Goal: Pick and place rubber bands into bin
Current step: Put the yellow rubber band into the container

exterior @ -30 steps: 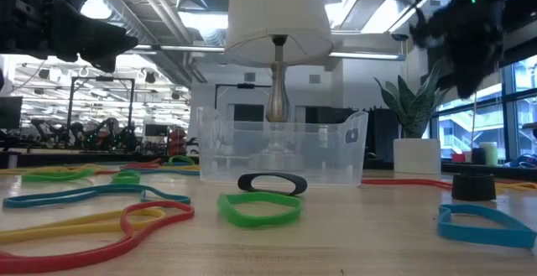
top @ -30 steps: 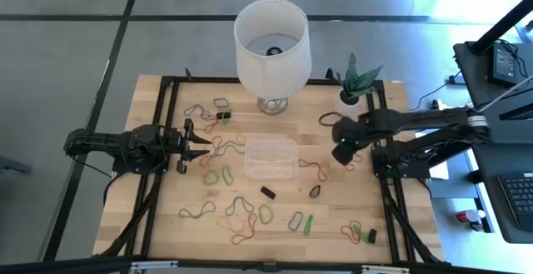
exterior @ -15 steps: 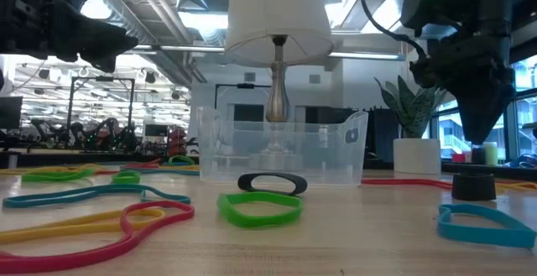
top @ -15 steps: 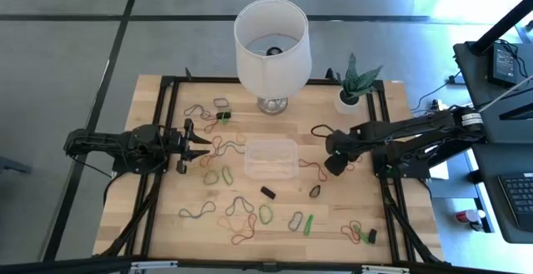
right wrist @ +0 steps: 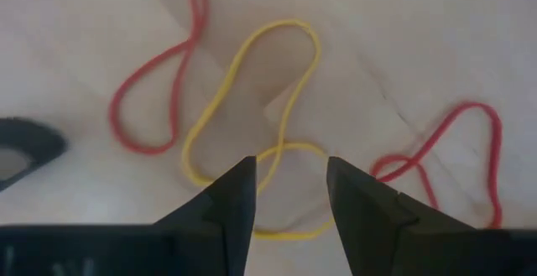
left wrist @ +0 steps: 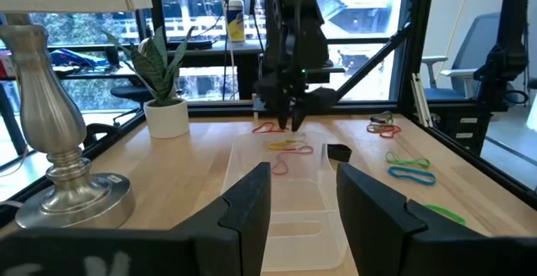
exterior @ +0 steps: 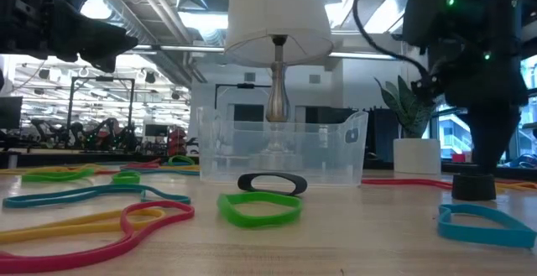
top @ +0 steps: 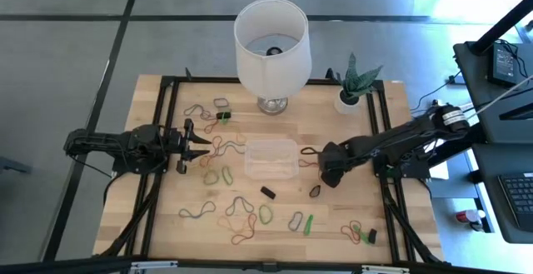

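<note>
The rubber bands lie scattered over the table on every side of the bin, which sits at the table's middle just in front of the lamp and looks empty to us, so we judge the task barely begun with nearly all of the picking left. Our right tool hangs low just right of the bin with its fingers spread over a yellow band lying among red ones, gripping nothing. Our left tool waits, fingers apart, to the bin's left.
</note>
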Robot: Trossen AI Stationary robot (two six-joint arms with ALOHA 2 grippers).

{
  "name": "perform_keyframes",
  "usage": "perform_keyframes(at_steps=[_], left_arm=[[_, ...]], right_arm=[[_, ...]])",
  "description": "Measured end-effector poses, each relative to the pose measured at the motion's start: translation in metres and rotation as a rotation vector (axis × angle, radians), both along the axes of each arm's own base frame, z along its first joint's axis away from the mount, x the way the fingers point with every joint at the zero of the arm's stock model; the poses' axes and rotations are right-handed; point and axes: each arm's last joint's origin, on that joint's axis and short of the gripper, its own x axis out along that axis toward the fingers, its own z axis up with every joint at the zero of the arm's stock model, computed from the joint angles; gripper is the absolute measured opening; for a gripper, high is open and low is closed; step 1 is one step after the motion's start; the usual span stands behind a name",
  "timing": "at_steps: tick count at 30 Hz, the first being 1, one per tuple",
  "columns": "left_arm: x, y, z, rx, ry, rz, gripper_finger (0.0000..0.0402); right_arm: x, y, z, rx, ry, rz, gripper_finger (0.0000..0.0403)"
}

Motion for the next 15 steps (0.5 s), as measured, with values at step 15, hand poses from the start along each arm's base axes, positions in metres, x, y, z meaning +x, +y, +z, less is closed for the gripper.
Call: perform_keyframes(at_steps=[15], left_arm=[[0.0,0.0,0.0,0.0,0.0,0.003,0.0131]], right_arm=[[0.01,0.002,-0.024,-0.008,0.085,-0.001,0.0048]])
